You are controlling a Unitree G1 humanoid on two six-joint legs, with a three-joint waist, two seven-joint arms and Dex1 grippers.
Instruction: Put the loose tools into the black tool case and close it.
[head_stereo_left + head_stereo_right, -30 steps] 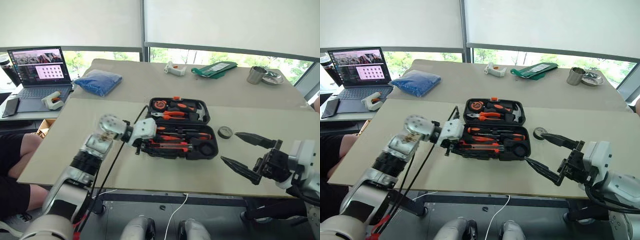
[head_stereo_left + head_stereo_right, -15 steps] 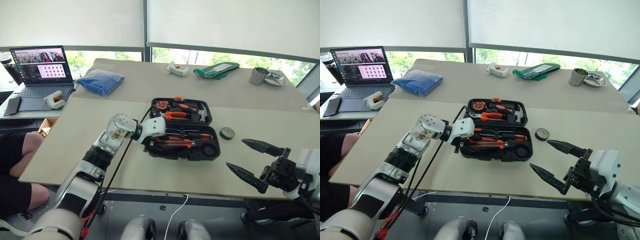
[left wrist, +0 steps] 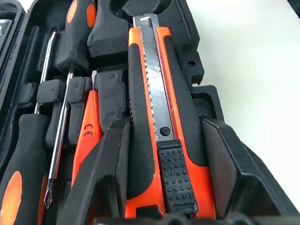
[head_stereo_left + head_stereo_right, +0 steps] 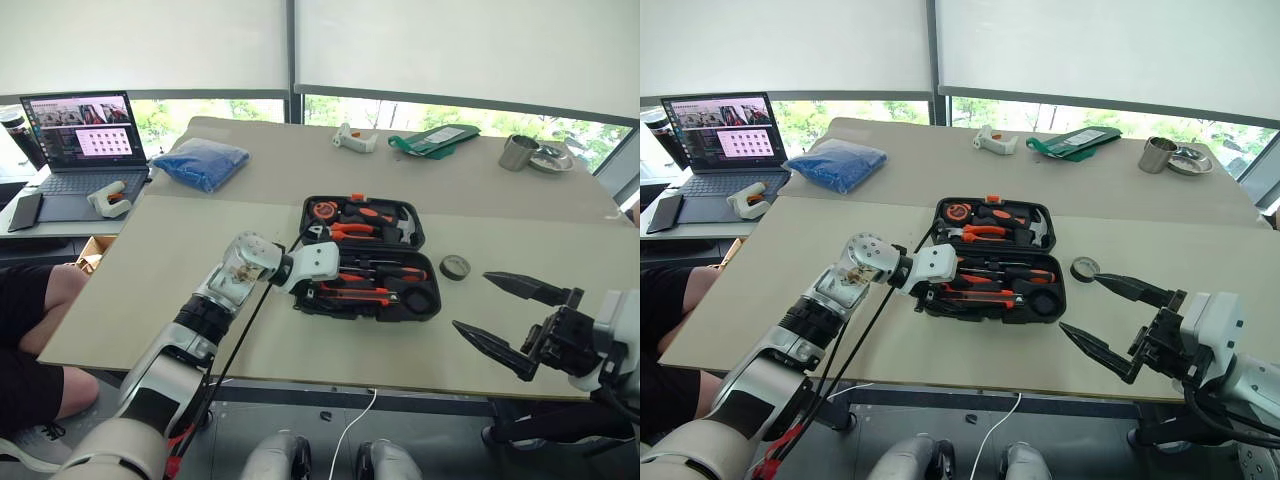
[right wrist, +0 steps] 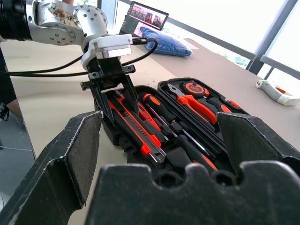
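The black moulded-plastic hinged tool case lies open near the middle of the beige desk. Its far half holds pliers, a hammer and a tape measure. Its near half holds two screwdrivers with orange-and-black handles, a slim orange tester screwdriver and the orange-and-black utility knife.

The left gripper is at the left end of the near half of the case. Its two black fingers stand on both sides of the utility knife, near its rear end with the ribbed black slider. The knife lies in its long recess at the front edge of the case. The fingers are about half spread and very close to the knife sides, but I cannot tell for sure if they press it or only stand beside it.

The right gripper hovers over the right front part of the desk, well apart from the case, with its pointed black fingers spread wide and nothing between them.

The small dark tape roll lies on the desk just to the right of the case, between the case and the right gripper.

On the far part of the desk are a blue bag, a white glue gun, a green flat packet and a metal cup. At the left, on another surface, is an open laptop
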